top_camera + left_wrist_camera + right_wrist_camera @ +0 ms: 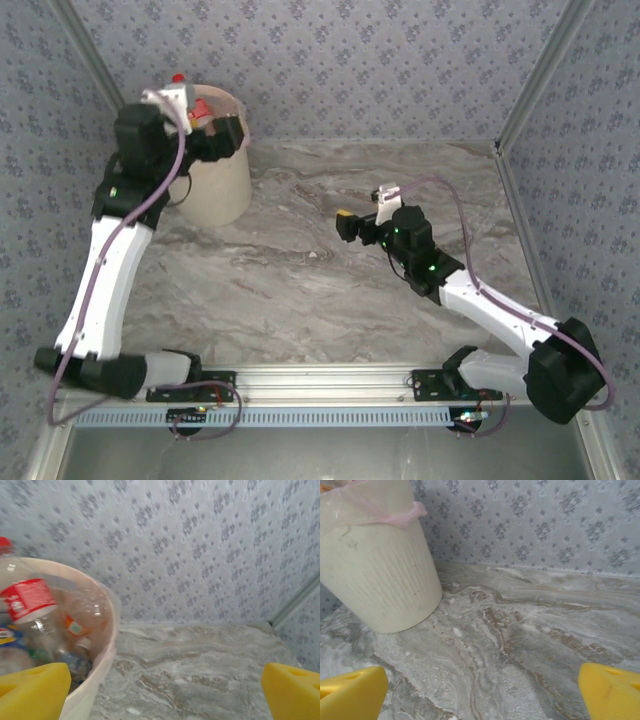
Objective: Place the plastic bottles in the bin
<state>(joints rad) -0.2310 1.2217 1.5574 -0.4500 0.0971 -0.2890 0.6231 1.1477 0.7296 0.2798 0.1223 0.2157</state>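
left gripper [162,696]: spread wide, empty, held at bin [111,630] rim.
bottles [31,602]: piled inside bin, just beside left gripper.
right gripper [482,695]: spread wide, empty, well apart from bin.

My left arm [110,255] rises from its base and folds over the bin [215,195]. The left gripper [228,135] sits above the bin's right rim, yellow pads [31,692] spread wide with nothing between them. My right arm [490,305] stretches low, well apart to the right of the bin. The right gripper [349,226] faces the bin, jaws wide and empty.
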